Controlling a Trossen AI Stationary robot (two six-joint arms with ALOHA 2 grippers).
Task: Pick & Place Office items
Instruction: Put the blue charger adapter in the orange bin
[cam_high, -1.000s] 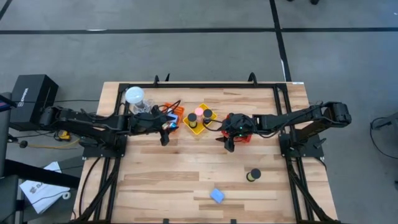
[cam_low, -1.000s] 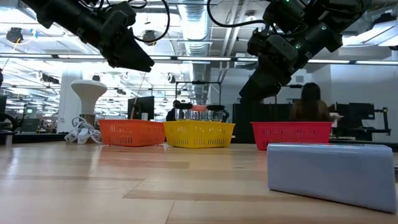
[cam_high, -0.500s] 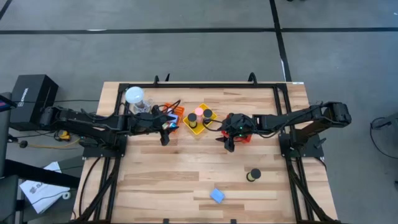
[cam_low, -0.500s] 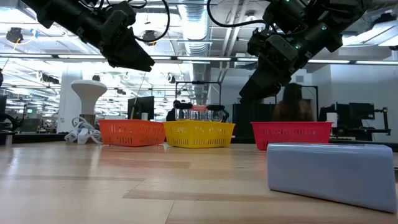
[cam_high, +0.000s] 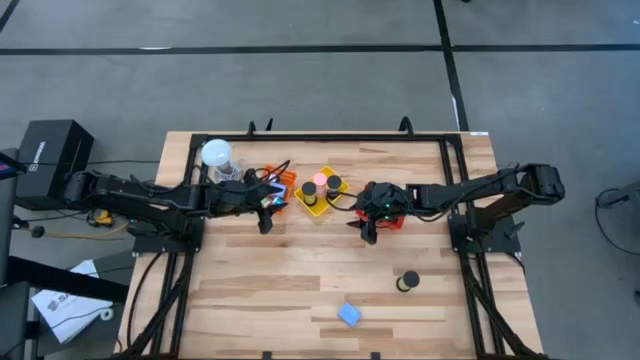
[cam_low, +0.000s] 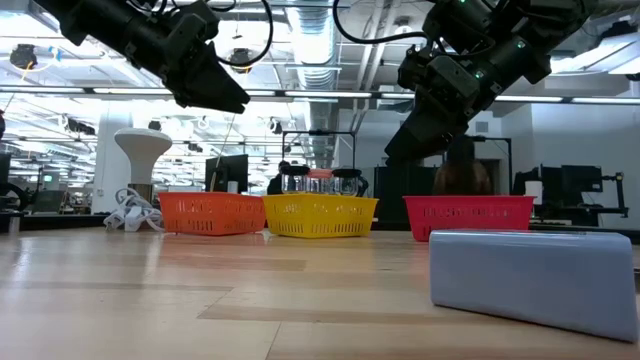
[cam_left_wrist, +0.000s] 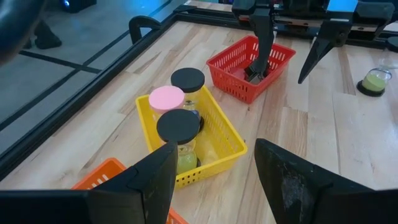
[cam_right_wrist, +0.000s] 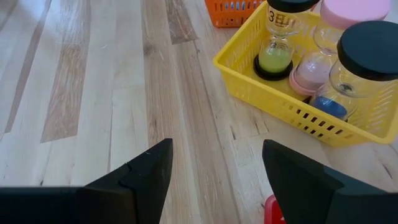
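Observation:
Both grippers hang open above the table and hold nothing. My left gripper (cam_high: 265, 218) (cam_left_wrist: 214, 186) hovers by the near side of the orange basket (cam_high: 281, 184). My right gripper (cam_high: 368, 230) (cam_right_wrist: 214, 183) hovers at the near left corner of the red basket (cam_high: 392, 212). In the yellow basket (cam_left_wrist: 217, 134) stand hourglass-like cylinders: two with black caps (cam_left_wrist: 178, 124) and one with a pink cap (cam_left_wrist: 166, 98). Another black-capped cylinder (cam_high: 407, 282) stands on the table's near right part. A light-blue block (cam_high: 349, 314) (cam_low: 530, 275) lies flat near the near edge.
A white globe (cam_high: 216, 153) stands at the far left corner, with cables beside it. Small dark items (cam_left_wrist: 252, 74) lie in the red basket. The three baskets form a row across the far half. Bare wood lies between the baskets and the near edge.

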